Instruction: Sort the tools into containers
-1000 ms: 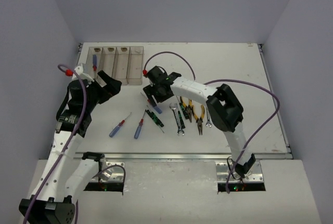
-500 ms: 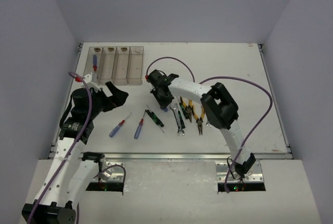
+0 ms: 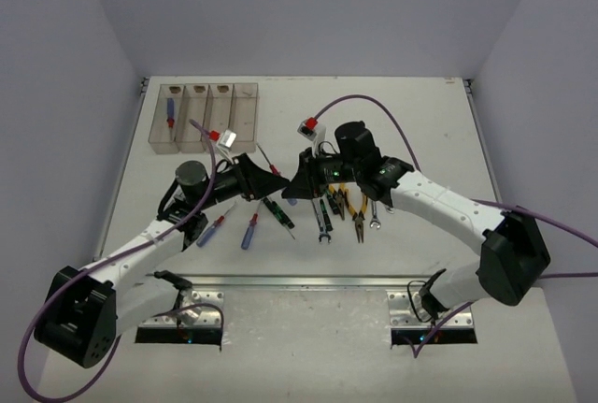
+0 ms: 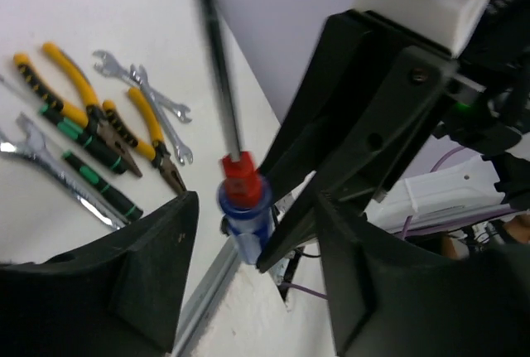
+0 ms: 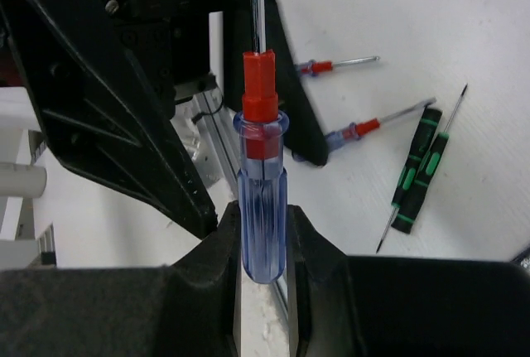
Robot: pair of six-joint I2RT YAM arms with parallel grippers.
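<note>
My right gripper [image 5: 263, 224] is shut on the handle of a blue-handled screwdriver [image 5: 262, 200] with a red collar and holds it in the air, shaft pointing away. My left gripper [image 4: 252, 208] is open, its jaws standing wide on either side of the same screwdriver [image 4: 244, 204] without touching it. From above, the two grippers meet nose to nose, left [image 3: 266, 181] and right [image 3: 297, 181], with the red collar [image 3: 274, 171] between them. The containers [image 3: 207, 122] stand at the back left, with one blue screwdriver [image 3: 171, 108] in the leftmost bin.
On the table lie two blue screwdrivers [image 3: 213, 228] [image 3: 250, 230], green-black screwdrivers [image 3: 277, 211], yellow and black pliers [image 3: 355, 207] and silver wrenches [image 3: 375, 217]. The metal rail [image 3: 299, 281] runs along the near edge.
</note>
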